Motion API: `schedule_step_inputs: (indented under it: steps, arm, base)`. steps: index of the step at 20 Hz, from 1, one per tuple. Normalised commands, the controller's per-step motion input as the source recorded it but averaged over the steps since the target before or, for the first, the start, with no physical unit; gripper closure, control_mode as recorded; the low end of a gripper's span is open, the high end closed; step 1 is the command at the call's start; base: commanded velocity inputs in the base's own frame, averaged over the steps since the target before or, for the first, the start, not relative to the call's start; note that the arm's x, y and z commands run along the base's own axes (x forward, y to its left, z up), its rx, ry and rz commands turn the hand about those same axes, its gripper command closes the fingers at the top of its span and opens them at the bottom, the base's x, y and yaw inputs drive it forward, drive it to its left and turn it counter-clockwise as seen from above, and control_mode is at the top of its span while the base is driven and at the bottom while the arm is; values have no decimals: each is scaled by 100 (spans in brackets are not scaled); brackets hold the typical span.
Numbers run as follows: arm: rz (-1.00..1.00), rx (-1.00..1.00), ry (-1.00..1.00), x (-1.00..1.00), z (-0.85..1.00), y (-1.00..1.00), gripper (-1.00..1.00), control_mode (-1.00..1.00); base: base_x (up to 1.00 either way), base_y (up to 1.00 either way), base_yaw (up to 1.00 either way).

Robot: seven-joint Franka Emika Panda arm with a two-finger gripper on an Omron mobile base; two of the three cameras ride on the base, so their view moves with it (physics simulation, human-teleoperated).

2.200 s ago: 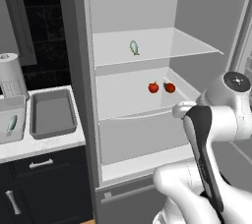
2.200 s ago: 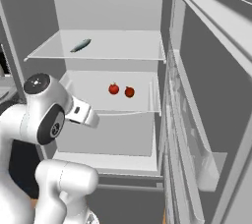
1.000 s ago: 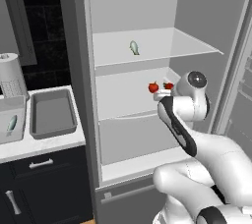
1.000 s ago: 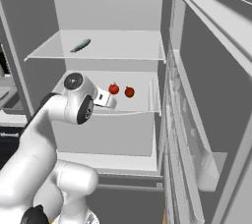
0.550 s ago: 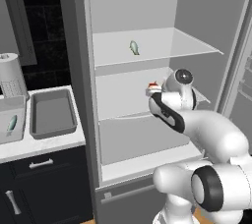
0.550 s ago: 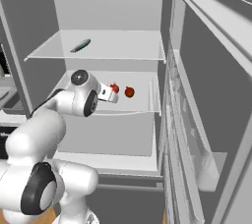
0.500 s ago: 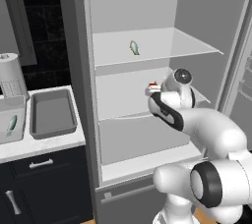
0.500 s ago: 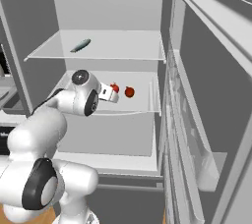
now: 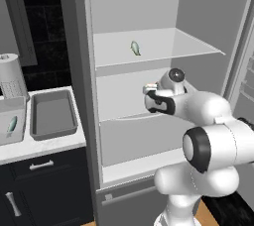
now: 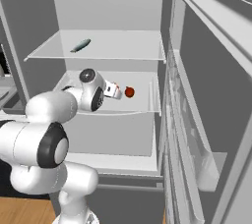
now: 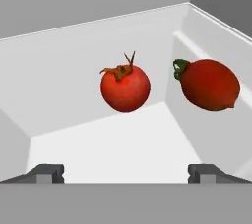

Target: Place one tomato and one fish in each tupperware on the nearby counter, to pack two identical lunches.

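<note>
Two red tomatoes lie on the fridge's middle shelf. In the hand view one tomato point(image 11: 125, 88) with a brown stem is straight ahead, and a second tomato point(image 11: 209, 84) lies to its right by the shelf wall. My gripper point(image 11: 126, 173) is open and empty, a short way in front of them. From the right base view the gripper point(image 10: 114, 90) sits just left of a tomato point(image 10: 129, 92). A grey-green fish point(image 9: 134, 47) lies on the upper shelf. On the counter point(image 9: 39, 145), one grey tupperware point(image 9: 52, 116) is empty, and the left tupperware point(image 9: 19, 136) holds a fish point(image 9: 11, 125).
The open fridge door point(image 10: 197, 120) with its shelves stands to the right of the arm. A paper towel roll point(image 9: 10, 74) stands at the back of the counter. Dark drawers point(image 9: 39, 168) with silver handles sit under the counter.
The arm has swung forward into the fridge's middle shelf, and the hand now sits close to the tomatoes. The gripper has stayed open.
</note>
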Motion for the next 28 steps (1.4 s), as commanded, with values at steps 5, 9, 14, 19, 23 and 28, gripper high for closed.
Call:
schedule_step_inputs:
  steps: [5, 9, 14, 19, 23, 28]
  arm:
    - [0, 0, 0, 53, -14, 0, -100, -100]
    - [0, 0, 0, 53, -14, 0, -100, -100]
    - [0, 0, 0, 43, -20, 0, -100, -100]
    - [0, 0, 0, 43, -23, 0, -100, -100]
    - [0, 0, 0, 42, -21, 0, -100, -100]
    - [0, 0, 1, 7, -48, 0, 100, -100]
  base:
    - [0, 0, 0]
    - [0, 0, 0]
    - [0, 0, 0]
    - [0, 0, 0]
    - [0, 0, 0]
    - [0, 0, 0]
